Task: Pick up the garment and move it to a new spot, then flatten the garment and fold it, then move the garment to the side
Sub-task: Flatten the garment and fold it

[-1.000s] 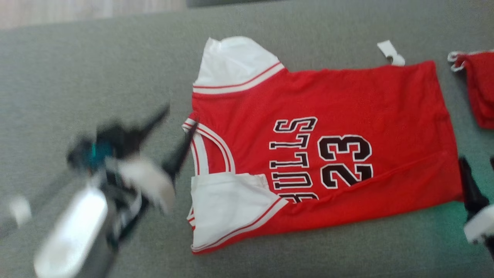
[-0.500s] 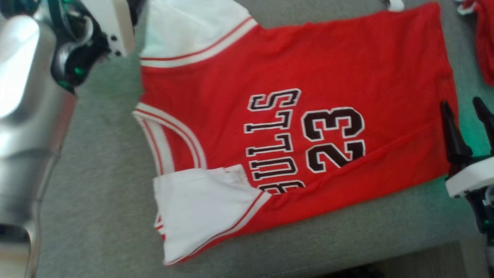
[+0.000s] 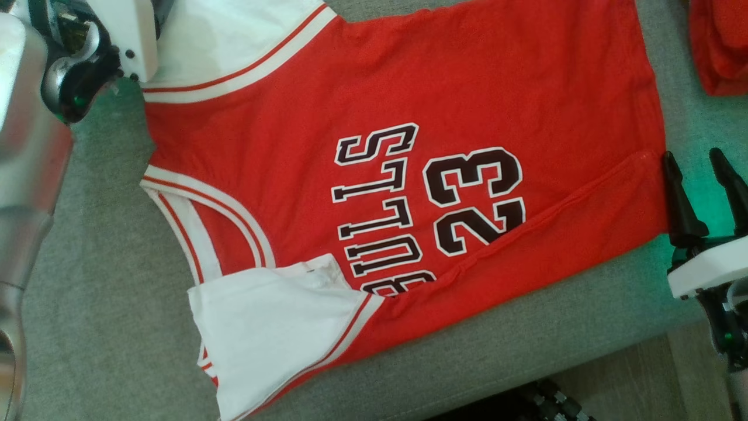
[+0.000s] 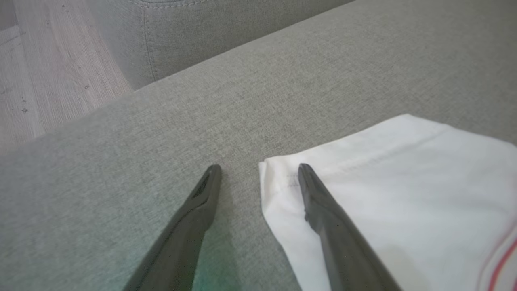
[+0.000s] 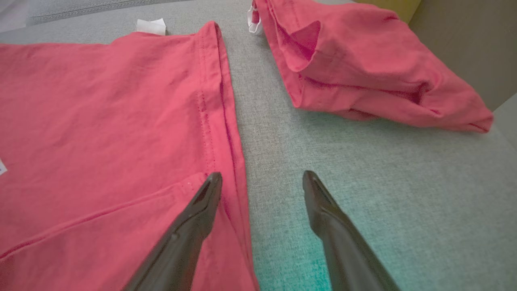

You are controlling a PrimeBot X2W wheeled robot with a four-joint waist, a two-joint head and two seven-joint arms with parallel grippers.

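You see a red jersey (image 3: 479,99) with white sleeves (image 3: 274,327), red-and-white striped trim (image 3: 234,79) and black lettering (image 3: 467,199) edged in white; the cushion (image 3: 105,263) under the jersey is plain grey; the cloth (image 3: 719,47) right of the jersey is red.

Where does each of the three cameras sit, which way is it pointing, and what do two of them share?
Head view: on the head, looking down on the red jersey spread on the grey cushion; left forearm and right end effector show.
Left wrist view: wrist-mounted, along the open left end effector, at the jersey's white sleeve.
Right wrist view: wrist-mounted, along the open right end effector, at the jersey's hem and a second red garment.
Shared: head and right wrist views both show the hem and second garment.
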